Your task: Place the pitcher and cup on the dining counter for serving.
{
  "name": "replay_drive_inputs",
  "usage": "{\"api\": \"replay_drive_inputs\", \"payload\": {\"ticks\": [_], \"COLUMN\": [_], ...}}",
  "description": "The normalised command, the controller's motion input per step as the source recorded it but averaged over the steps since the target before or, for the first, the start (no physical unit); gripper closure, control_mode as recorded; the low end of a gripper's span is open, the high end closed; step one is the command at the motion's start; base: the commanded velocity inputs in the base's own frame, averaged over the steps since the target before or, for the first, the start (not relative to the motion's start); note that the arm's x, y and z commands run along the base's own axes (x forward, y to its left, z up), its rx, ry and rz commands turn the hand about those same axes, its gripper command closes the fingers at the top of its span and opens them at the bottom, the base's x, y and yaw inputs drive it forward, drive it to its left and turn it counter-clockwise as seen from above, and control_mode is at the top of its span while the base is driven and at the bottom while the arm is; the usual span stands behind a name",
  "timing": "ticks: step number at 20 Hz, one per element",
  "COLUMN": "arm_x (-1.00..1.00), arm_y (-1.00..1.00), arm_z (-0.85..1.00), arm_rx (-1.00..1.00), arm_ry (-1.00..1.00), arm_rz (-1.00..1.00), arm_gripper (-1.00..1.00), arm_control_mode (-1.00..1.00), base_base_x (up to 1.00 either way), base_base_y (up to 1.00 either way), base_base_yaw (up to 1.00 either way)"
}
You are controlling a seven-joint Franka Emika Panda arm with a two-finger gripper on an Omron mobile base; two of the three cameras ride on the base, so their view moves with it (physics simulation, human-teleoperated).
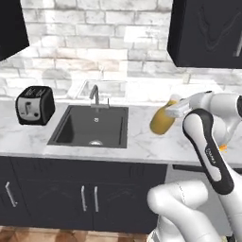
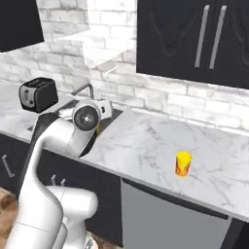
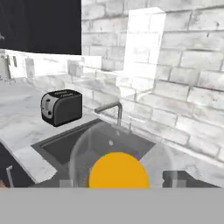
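Mustard-yellow pitcher (image 1: 163, 120) tilted above the marble counter (image 1: 142, 142) beside the sink (image 1: 90, 125), apparently carried by the gripper (image 1: 176, 112); finger closure indiscernible; cup (image 2: 183, 163) awaits.

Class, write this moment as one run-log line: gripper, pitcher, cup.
gripper: shut on pitcher | pitcher: tilted, held beside sink | cup: upright on marble counter, untouched

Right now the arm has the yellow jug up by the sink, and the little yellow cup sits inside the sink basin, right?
Not quite. The cup stands on the marble counter well to the right of the sink, as the right base view shows. The pitcher is indeed at the gripper beside the sink.
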Motion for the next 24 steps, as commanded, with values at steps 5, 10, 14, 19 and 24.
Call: {"api": "replay_drive_inputs", "payload": {"ticks": [5, 10, 14, 19, 24], "arm_x": [0.0, 0.0, 0.0, 0.0, 0.0], "arm_y": [0.0, 0.0, 0.0, 0.0, 0.0], "arm_z": [0.0, 0.0, 0.0, 0.0, 0.0], "arm_rx": [0.0, 0.0, 0.0, 0.0, 0.0], "arm_ry": [0.0, 0.0, 0.0, 0.0, 0.0], "arm_rz": [0.0, 0.0, 0.0, 0.0, 0.0], "arm_gripper": [1.0, 1.0, 1.0, 1.0, 1.0], "arm_control_mode": [1.0, 1.0, 1.0, 1.0, 1.0], "base_base_x": [-0.07, -0.01, -0.01, 0.0, 0.0], "base_base_y": [0.91, 0.66, 0.3, 0.21, 0.21], "base_base_yaw": [0.78, 0.93, 1.0, 1.0, 1.0]}}
